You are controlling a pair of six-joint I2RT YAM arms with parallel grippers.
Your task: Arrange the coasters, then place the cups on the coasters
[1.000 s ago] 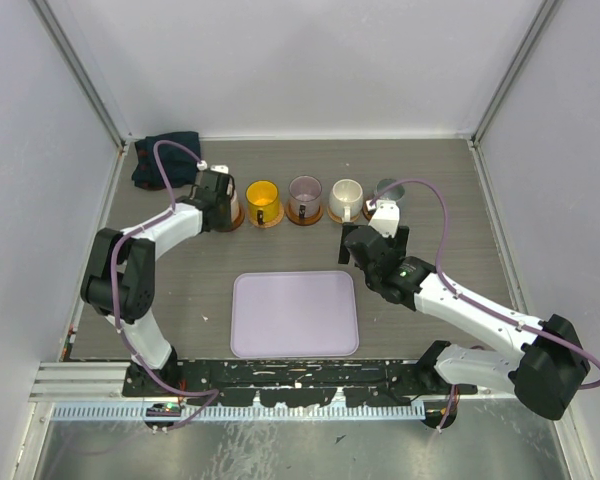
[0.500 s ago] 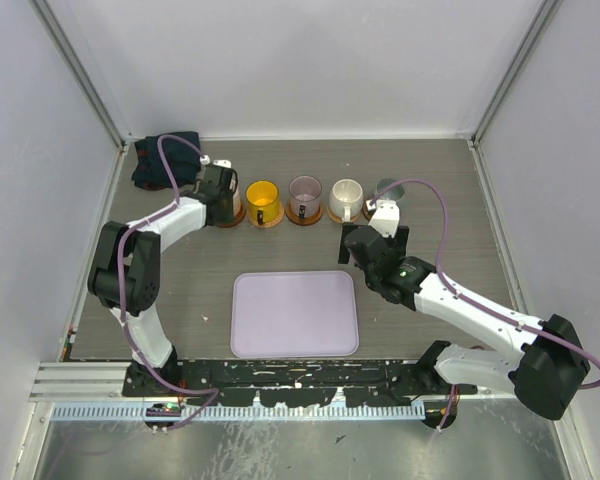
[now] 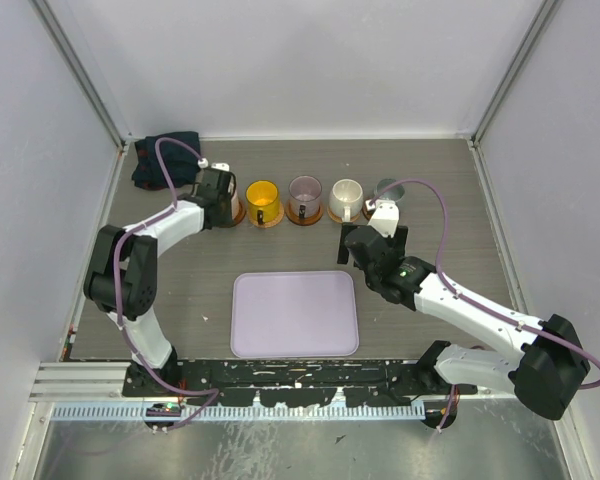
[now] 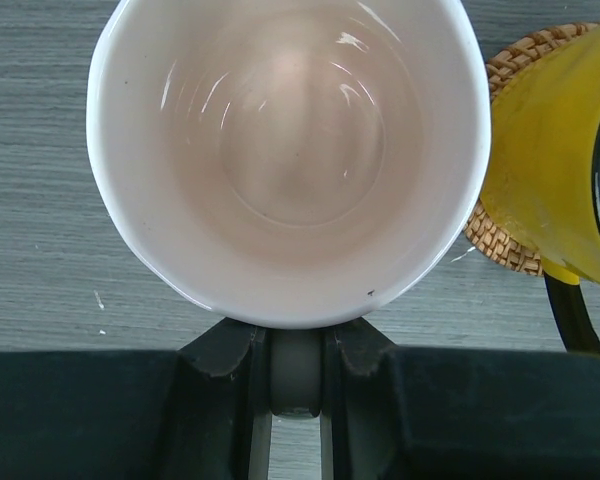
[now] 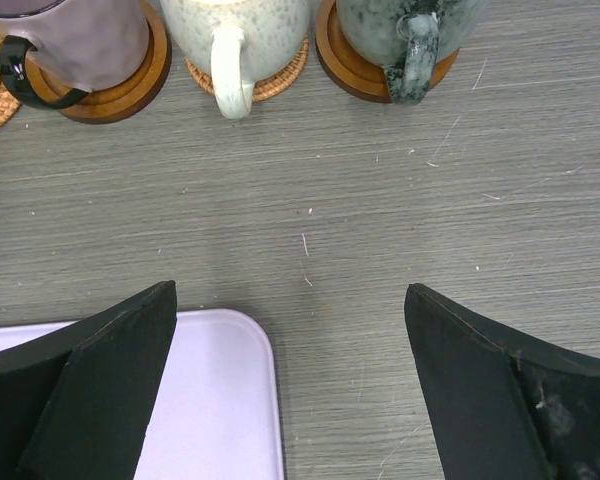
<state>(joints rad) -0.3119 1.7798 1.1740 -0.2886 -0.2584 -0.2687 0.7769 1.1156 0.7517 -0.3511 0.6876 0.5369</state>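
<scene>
one pink cup (image 4: 285, 150) pinched in my left end effector (image 4: 296, 372), at nine o'clock of the yellow cup (image 4: 555, 170); right end effector (image 5: 290, 300) spread wide

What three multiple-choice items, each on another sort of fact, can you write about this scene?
1. Where does the tray lie?
A. On the near side of the cups
B. Against the far wall
C. Under the cloth

2. Which cup does the left pincer grip?
A. The yellow cup
B. The purple cup
C. The pink cup

3. In what state is the right pincer?
A. Shut on a cup
B. Open, holding nothing
C. Shut on the tray

Answers:
1 A: in the top view the tray lies nearer to the arm bases than the cups do.
2 C: in the left wrist view its fingers clamp the pink cup's handle.
3 B: in the right wrist view its fingers stand wide apart over bare table.
</scene>
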